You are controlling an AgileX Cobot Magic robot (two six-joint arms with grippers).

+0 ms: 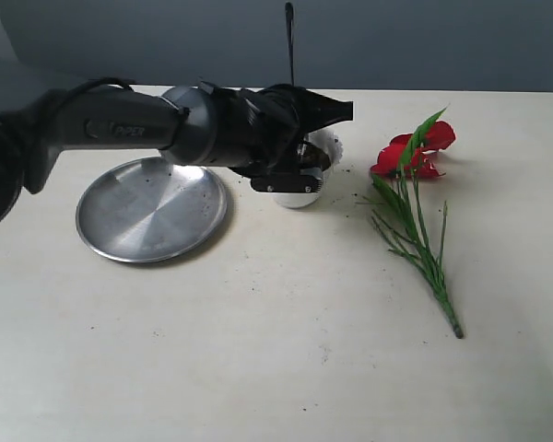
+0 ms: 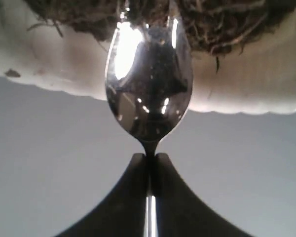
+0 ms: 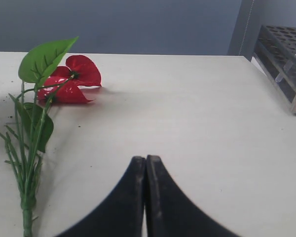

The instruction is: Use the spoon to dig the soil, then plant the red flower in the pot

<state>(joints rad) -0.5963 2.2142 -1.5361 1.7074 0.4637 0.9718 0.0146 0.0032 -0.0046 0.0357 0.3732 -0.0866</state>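
Left wrist view shows my left end effector [image 2: 149, 158] clamped on the spoon [image 2: 149, 84], its bowl against the soil [image 2: 222, 22] at the white pot's [image 2: 266, 84] scalloped rim. My right end effector [image 3: 146, 163] is pressed closed and empty, near the red flower [image 3: 71, 79] lying on the table [image 3: 197, 108].

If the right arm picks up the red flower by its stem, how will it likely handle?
The red flower probably flops: its stem is long and thin, with the petals and a broad leaf massed at one end. It looks light, so a nudge would likely slide it across the table. Lying flat, it leaves little clearance for the right gripper.
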